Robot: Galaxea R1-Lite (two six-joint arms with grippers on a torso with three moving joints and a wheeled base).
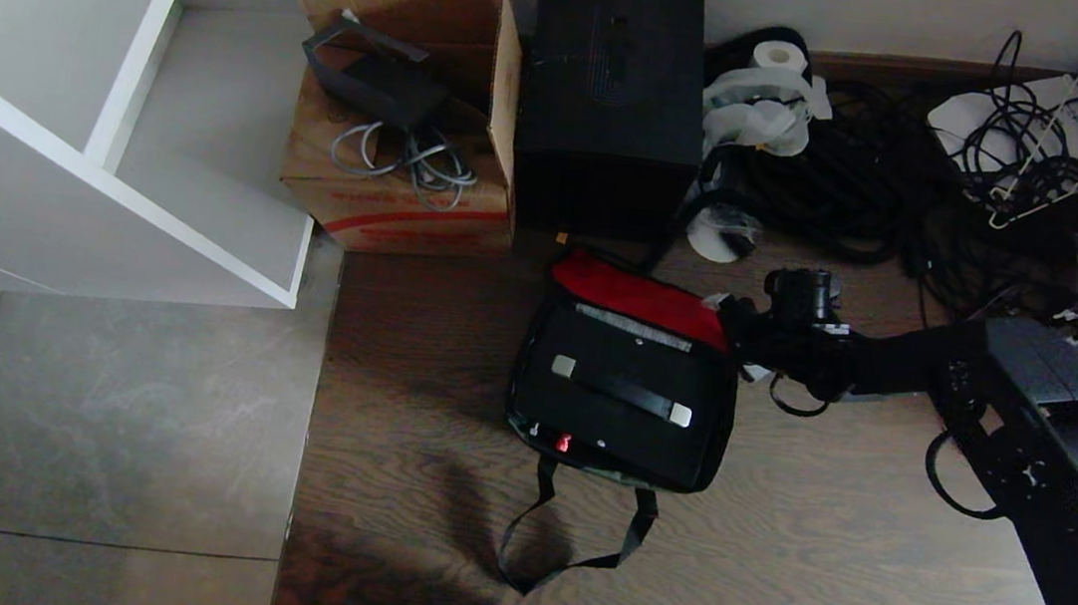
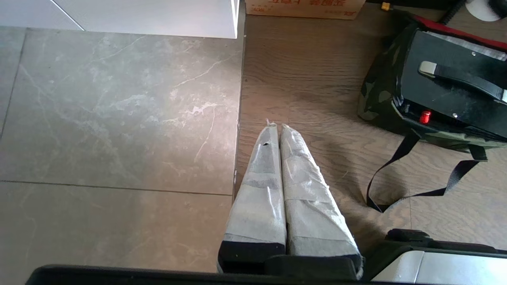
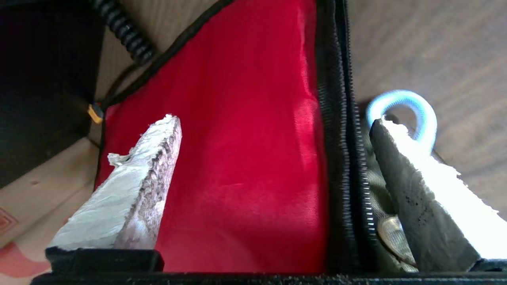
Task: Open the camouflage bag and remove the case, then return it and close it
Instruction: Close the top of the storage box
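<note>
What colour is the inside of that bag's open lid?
Bright red lining, clearest in the right wrist view.

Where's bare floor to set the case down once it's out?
Bare wood floor left of the camouflage bag, below the cardboard box; also right of it, under the right gripper. Behind is crowded: black box, cables.

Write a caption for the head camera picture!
Right hand open beside unzipped camouflage fabric bag, flat black hard case inside.
</note>
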